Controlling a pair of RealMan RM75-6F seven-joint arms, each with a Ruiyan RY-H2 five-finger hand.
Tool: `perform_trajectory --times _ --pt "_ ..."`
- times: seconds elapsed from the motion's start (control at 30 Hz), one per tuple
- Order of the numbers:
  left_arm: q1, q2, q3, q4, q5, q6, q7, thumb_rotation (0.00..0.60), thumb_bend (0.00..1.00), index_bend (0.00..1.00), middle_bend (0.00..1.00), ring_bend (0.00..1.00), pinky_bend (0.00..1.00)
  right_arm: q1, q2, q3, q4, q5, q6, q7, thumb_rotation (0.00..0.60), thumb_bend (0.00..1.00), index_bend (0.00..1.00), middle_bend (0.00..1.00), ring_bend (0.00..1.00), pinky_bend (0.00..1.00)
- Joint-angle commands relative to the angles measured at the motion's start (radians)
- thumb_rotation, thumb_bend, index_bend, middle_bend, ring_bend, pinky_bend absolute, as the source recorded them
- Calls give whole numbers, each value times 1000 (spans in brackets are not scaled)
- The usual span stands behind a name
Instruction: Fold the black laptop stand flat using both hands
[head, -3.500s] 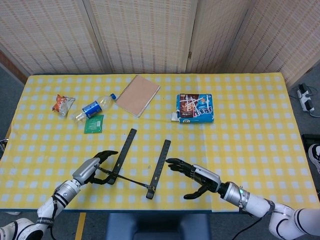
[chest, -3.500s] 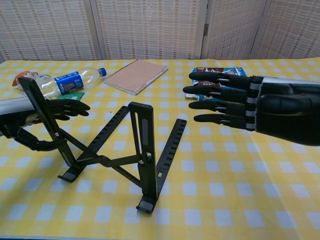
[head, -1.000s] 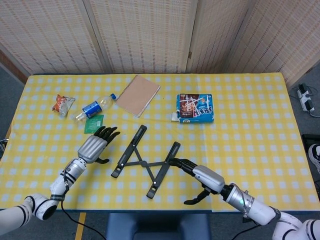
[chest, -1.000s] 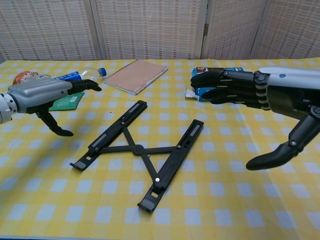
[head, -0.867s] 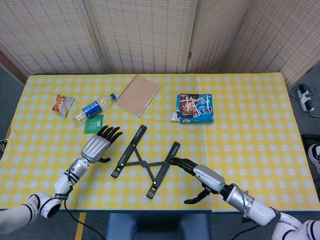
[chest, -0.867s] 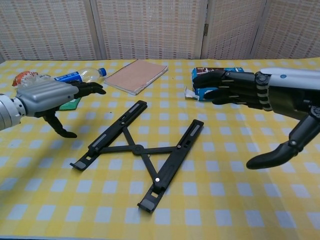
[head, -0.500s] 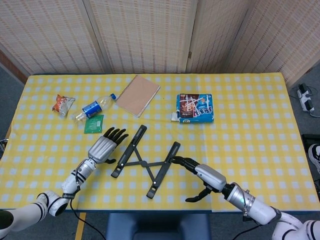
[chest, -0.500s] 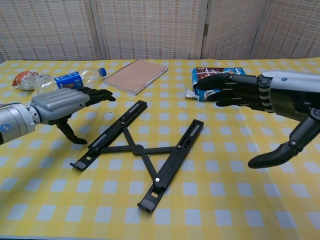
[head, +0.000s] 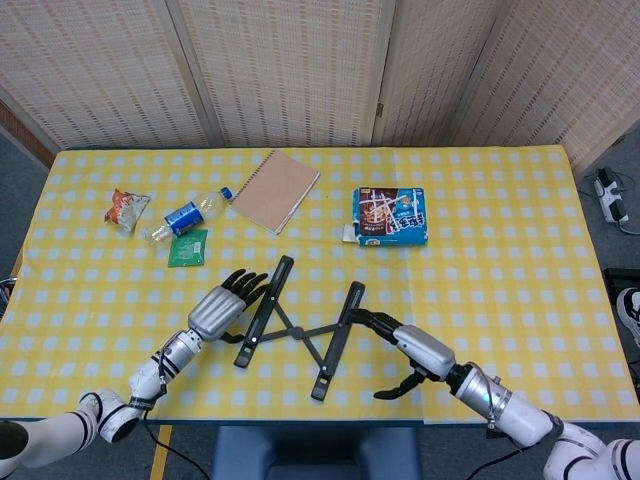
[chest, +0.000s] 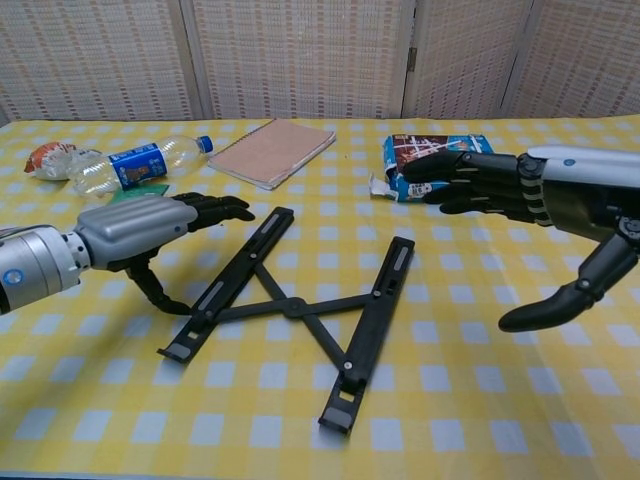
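Table (head: 520, 290) under yellow-white check cloth. On it: black laptop stand (head: 298, 325) lying flat near front edge; notebook (head: 276, 190); blue snack box (head: 391, 215); plastic bottle (head: 188, 214) (on its side); green packet (head: 188, 247); snack bag (head: 126, 209) far left.

The laptop stand (head: 300, 325) lies flat on the table (head: 520, 260) near its front edge, between the two hands — the left hand (head: 226, 304) against its left rail, the right hand (head: 410, 350) just beside its right rail. Behind the stand, a notebook (head: 277, 190) sits toward the middle and a snack box (head: 391, 216) to the right. Far left lie a bottle (head: 188, 214), a sachet (head: 188, 247) in front of it, and a snack packet (head: 126, 208) — furthest left.
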Motion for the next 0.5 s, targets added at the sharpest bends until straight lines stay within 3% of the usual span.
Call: perform_trajectory --times 0.03,0.2,0.3,0.4,0.5 --pt "1 20 9 -64 7 3 -19 600 162 0 0 0 0 0 -4 6 11 10 -9 -17 600 121 0 0 1 0" --pt "-4 40 14 -129 8 -13 -24 600 162 0 0 0 0 7 -5 23 31 36 -43 -100 600 121 0 0 6 0" --pt "-6 45 -1 -130 -6 -13 -8 600 162 0 0 0 0 14 -12 45 55 46 -60 -223 600 120 0 12 35 0" --pt "-6 50 -22 -111 -24 -6 5 600 162 0 0 0 0 16 -32 77 93 54 -61 -413 600 121 12 148 144 1" --pt "-7 52 -44 -82 -43 -1 22 600 162 0 0 0 0 17 -70 109 139 60 -58 -618 600 121 178 322 321 131"
